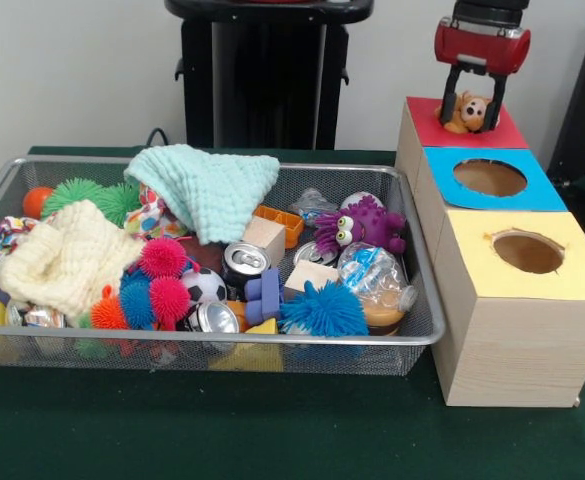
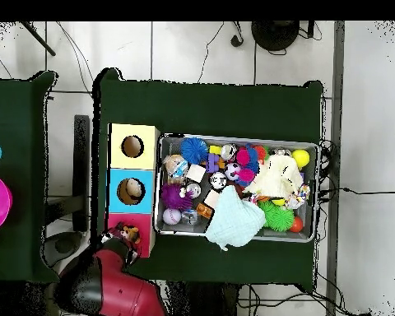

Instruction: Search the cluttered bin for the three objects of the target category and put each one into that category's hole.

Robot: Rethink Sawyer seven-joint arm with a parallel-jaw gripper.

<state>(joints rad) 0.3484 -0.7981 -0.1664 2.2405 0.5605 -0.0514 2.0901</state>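
Note:
My gripper [image 1: 470,122] hangs over the red card top [image 1: 504,136] of the far wooden box. Its black fingers [image 1: 449,100] are closed round the tan-brown plush animal [image 1: 469,108], which sits on the red card and hides the round hole. In the overhead view the gripper [image 2: 124,239] and the plush [image 2: 132,233] are over the red top [image 2: 118,222]. The purple plush with big eyes [image 1: 364,224] lies at the right of the wire-mesh bin [image 1: 272,341], and shows in the overhead view [image 2: 176,197]. The orange tiger is hidden.
The blue-surrounded hole [image 1: 489,177] and the yellow-surrounded hole [image 1: 528,252] are on the nearer boxes. The bin holds a mint cloth [image 1: 212,185], a cream cloth [image 1: 67,255], spiky balls [image 1: 322,310], cans [image 1: 244,260], a soccer ball [image 1: 204,286] and blocks.

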